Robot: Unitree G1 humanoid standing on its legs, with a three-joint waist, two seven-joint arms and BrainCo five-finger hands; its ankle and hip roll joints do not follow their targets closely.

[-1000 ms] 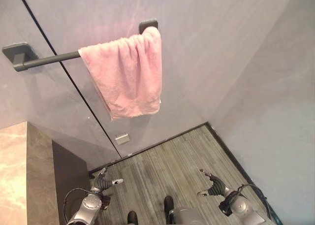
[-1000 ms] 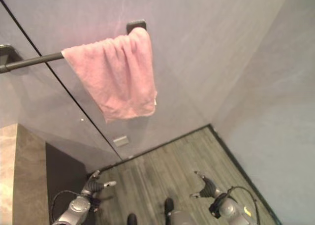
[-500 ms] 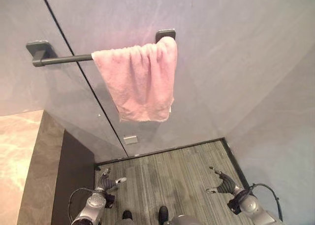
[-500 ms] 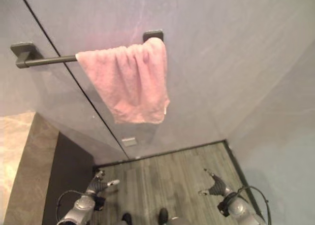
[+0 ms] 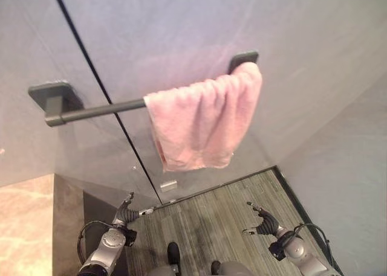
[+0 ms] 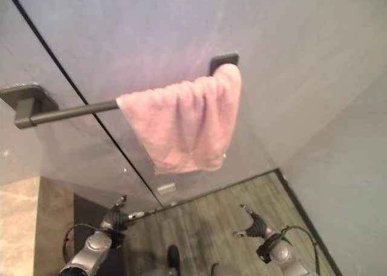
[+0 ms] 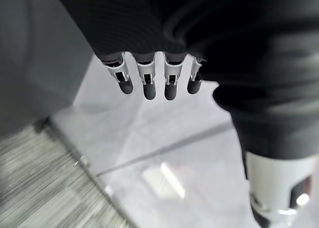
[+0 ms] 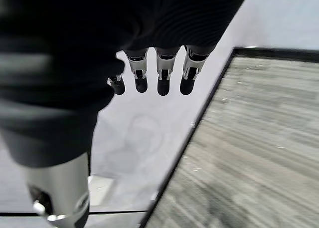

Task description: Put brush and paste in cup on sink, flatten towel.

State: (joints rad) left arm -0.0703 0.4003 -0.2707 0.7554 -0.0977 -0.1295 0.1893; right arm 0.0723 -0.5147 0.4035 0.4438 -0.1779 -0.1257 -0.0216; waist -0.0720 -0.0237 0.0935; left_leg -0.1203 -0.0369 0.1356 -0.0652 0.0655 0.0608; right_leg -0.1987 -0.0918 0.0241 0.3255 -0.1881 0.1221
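Both hands' relaxed fingers (image 5: 130, 202) low, well below bunched pink towel (image 5: 202, 122)

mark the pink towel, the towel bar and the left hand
pink towel (image 5: 202, 122): left eye view, middle of the hanging cloth.
towel bar (image 5: 100, 111): left eye view, bare rod.
left hand (image 7: 144, 83): left wrist view, a finger.

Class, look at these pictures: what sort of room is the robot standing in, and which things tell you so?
Most likely a bathroom: a pink towel hangs bunched on a dark wall rail, and a stone-look counter stands at the left.
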